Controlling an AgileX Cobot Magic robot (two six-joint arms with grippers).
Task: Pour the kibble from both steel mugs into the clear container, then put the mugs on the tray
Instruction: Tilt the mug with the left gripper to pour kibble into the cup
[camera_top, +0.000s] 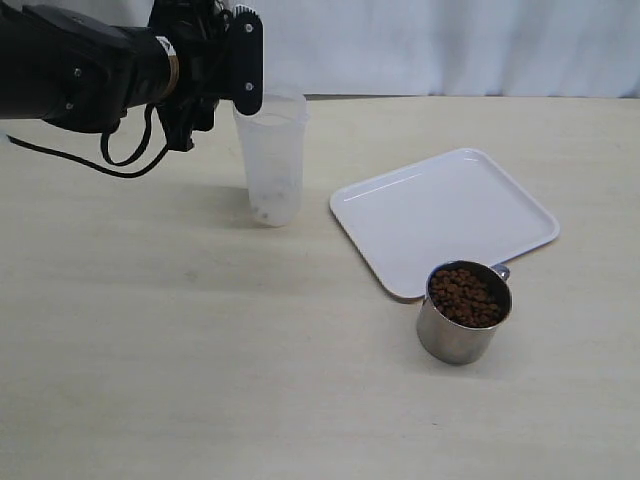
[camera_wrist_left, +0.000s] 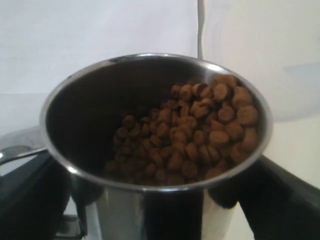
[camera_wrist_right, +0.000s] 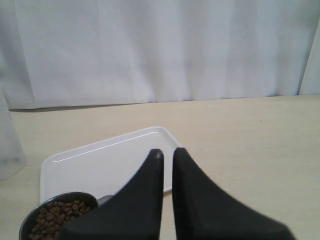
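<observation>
Currently held mug (camera_wrist_left: 150, 215): the left gripper (camera_top: 222, 72) is clamping it by its shiny steel wall, with the jaws spread wide on either side. A small handle is sticking out sideways, and the inside is looking dark.
Kibble (camera_wrist_left: 192, 135): round dark-brown pellets are heaping toward one side of this mug, and the opposite inner wall is showing dark.
Clear container (camera_top: 272, 160): this tall translucent cylinder is standing upright on the table (camera_top: 150, 350), left of the tray (camera_top: 445, 215) in the exterior view. No pellets are lying at its bottom.
Left gripper's place: it is hovering high, just beside the container's rim.
Tray's look: it is lying flat, white, with rounded corners and a low raised rim.
Second mug (camera_top: 463, 315): it is standing upright on the table right at the tray's near edge, brimming with brown pellets, its handle pointing toward the tray.
Right gripper (camera_wrist_right: 167, 155): its black fingers are pressing almost together and gripping nothing, and it is hanging on the near side of the second mug and tray.
</observation>
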